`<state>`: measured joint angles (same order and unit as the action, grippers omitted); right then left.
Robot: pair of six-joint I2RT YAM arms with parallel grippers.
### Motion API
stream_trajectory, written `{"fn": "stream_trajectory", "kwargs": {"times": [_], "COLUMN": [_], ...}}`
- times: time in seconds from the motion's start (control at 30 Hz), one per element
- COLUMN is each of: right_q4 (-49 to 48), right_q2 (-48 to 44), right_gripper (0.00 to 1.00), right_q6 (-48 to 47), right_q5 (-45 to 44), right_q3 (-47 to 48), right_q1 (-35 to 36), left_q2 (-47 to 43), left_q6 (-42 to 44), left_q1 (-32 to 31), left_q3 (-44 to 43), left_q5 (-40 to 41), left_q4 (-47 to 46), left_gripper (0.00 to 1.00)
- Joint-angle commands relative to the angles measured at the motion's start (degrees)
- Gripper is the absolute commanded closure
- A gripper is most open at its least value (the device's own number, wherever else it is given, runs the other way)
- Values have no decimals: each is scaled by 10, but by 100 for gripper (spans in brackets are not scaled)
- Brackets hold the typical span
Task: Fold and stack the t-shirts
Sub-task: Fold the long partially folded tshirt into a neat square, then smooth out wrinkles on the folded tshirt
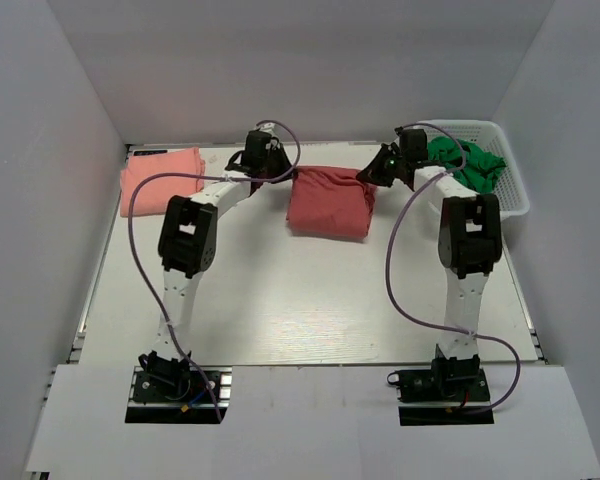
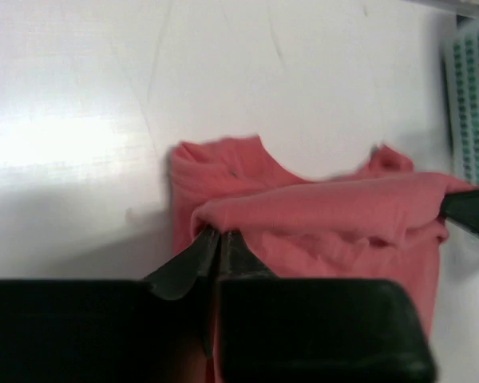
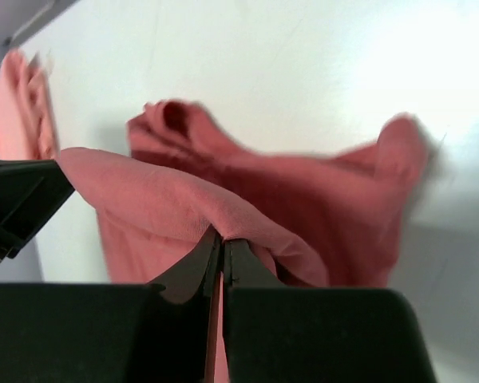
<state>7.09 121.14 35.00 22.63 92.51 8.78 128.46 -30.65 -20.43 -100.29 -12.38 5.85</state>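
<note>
On the white worktop (image 1: 310, 300), the large dusty brick-red cloth t-shirt (image 1: 328, 203) is bunched toward 12 o'clock, with one fold raised. A white plastic basket (image 1: 512, 172) holding green cloth (image 1: 470, 162) is seen at 2 o'clock. The folded salmon-pink t-shirt (image 1: 160, 178) is laid at 10 o'clock. The raised fold is pinched at its 9 o'clock end by the left gripper (image 2: 220, 235) and at its 3 o'clock end by the right gripper (image 3: 222, 238), with both sets of jaws clamped tight on the cloth.

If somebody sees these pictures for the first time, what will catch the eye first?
First, the brick-red t-shirt at the far middle of the table, its upper edge stretched between the left pincer and the right pincer, both shut on the cloth. Next come the folded pink t-shirt at the far left corner and the white basket at the far right, with green cloth inside.
</note>
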Motion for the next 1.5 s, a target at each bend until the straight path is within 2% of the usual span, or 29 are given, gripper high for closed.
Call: {"fn": "stream_trajectory", "kwargs": {"times": [0.0, 0.03, 0.1, 0.23, 0.43, 0.5, 0.7, 0.9, 0.97, 1.07, 1.2, 1.3, 1.47], "right_q4": [-56, -59, -83, -54, -43, -34, -38, -59, -64, -103, -124, -132, -103], "right_q2": [44, 52, 53, 20, -65, -84, -61, -35, -35, -39, -77, -107, -240], "right_gripper": [100, 93, 10, 10, 10, 10, 10, 10, 10, 10, 10, 10, 10], "right_q6": [27, 27, 22, -5, -36, -43, -61, -12, -2, 6, -7, -20, -41], "right_q5": [-74, -74, -54, -48, -67, -69, 7, 19, 21, 41, 86, 109, 160], "right_q3": [85, 93, 108, 116, -15, -31, -59, -85, -104, -150, -240, -318, -448], "right_q1": [-8, -7, -9, -4, 3, 6, 33, 38, 40, 42, 51, 63, 93], "left_q2": [70, 87, 104, 59, -14, -24, -24, 22, 22, 7, -55, -135, -287], "left_q6": [23, 29, 35, 46, 65, 59, 46, 31, 25, 20, 9, -5, -38], "left_q1": [8, 8, 8, 8, -10, -15, -40, -64, -64, -69, -69, -75, -104], "left_q3": [-132, -162, -198, -163, -43, -23, -5, -29, -4, 64, 214, 319, 460], "left_q5": [-5, -11, -22, -37, -42, -75, -113, -128, -139, -139, -139, -151, -170], "left_q4": [14, 29, 37, 11, 11, 4, -14, -6, -6, -6, -6, -13, 5], "left_gripper": [80, 62, 0, 0, 0, 0, 0, 0, 0, 0, 0, 1, 1]}}
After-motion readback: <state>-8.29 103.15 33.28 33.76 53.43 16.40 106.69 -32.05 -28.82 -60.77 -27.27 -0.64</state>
